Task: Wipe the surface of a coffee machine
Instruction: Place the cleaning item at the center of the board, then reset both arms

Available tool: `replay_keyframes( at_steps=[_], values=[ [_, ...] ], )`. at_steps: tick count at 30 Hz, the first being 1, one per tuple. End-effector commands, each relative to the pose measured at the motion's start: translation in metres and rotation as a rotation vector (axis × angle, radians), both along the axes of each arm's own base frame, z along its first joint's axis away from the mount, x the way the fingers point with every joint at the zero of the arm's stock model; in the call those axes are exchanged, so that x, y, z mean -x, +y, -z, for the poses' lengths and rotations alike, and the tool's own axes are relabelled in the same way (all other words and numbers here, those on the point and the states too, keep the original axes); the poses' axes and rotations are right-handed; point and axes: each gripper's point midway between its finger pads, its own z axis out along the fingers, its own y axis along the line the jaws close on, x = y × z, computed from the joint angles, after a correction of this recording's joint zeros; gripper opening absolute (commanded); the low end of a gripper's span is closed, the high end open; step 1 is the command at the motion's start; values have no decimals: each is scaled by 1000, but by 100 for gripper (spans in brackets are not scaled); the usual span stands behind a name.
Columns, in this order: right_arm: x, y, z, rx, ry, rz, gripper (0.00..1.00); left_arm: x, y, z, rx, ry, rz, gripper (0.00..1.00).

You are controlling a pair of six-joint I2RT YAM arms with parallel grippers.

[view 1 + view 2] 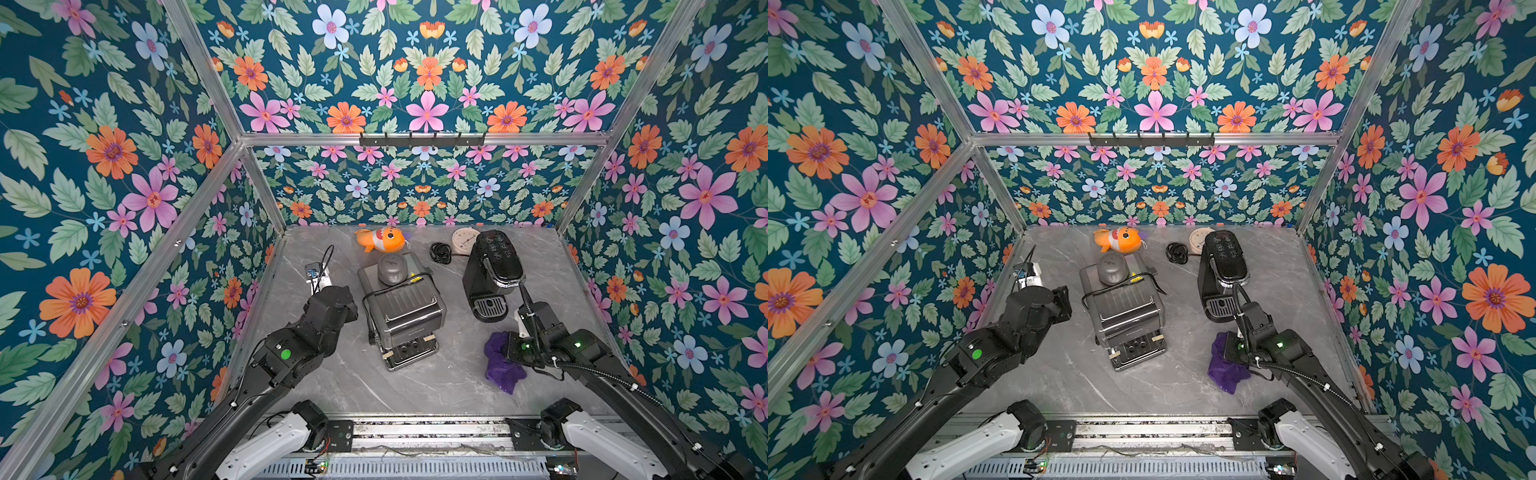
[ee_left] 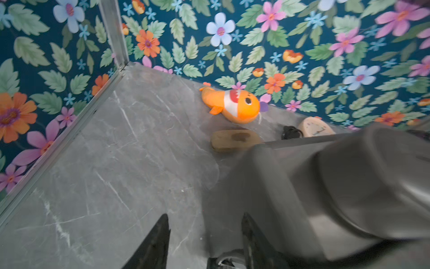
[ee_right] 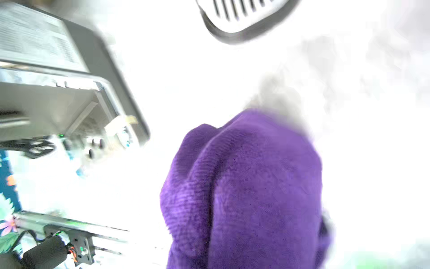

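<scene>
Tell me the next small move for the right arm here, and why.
Probably open the right gripper and release the purple cloth beside the black coffee machine. The cloth hangs from that gripper, beside the machine; the jaws are just starting to open.

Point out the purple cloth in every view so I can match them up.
Top view: purple cloth, crumpled, lower right of the grey coffee machine.
Top view: same place, lower right of the machine.
Left wrist: not in it.
Right wrist: close up, filling the foreground.
Shared landmark: the grey coffee machine, in all four.
</scene>
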Motion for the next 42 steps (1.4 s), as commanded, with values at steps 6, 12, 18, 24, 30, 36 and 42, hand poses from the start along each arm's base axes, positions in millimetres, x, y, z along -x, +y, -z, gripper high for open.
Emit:
replay_keyframes(
  at_steps=[6, 12, 18, 24, 30, 36, 42],
  values=[
    [-39, -26, -5, 85, -19, 137, 90, -37, 16, 52, 122, 75, -42, 51],
    [-53, -39, -33, 78, -94, 174, 99, -55, 36, 66, 148, 47, -130, 51],
    [-40, -46, -58, 79, -134, 183, 99, -53, 57, 72, 169, -2, -217, 51],
    [-28, -51, -80, 87, -163, 180, 99, -52, 71, 71, 120, -33, -262, 51],
    [-39, -62, -99, 117, -243, 209, 99, -54, 93, 65, 66, -92, -348, 50],
    [-87, -123, -108, 77, -384, 437, 99, -73, 121, 78, 22, -178, -445, 49],
    [-99, -225, -71, 429, -525, 711, 99, -61, 156, 99, -178, -225, -622, 51]
  ],
)
